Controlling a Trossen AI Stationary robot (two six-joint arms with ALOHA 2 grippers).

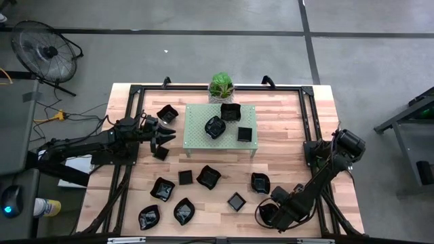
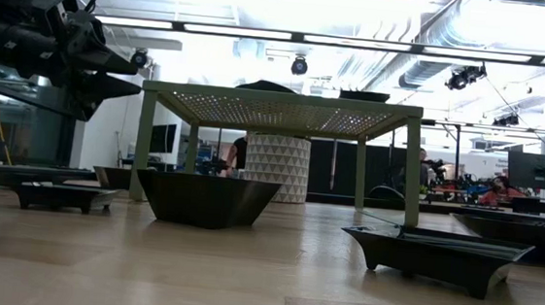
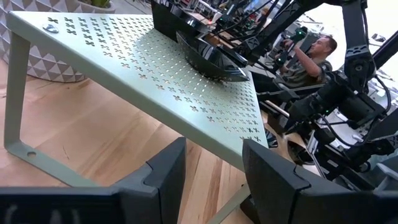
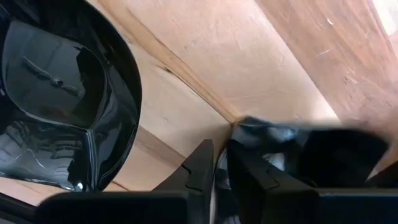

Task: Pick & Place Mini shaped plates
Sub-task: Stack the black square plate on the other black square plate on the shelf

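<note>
From above I hold the left gripper (image 1: pixel 165 133), fingers spread and empty, left of centre beside the green rack (image 1: pixel 196 135) bearing three mini shaped plates (image 1: pixel 215 127), while wrist views show the right gripper (image 4: pixel 221 168) nearly pressed together beside a floor-level plate (image 4: pixel 62 93).

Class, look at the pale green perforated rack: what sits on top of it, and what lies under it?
Three black plates rest on the rack. In the low view, the space beneath shows only bare table near the camera; farther back, a plate in front hides the floor under it.
</note>
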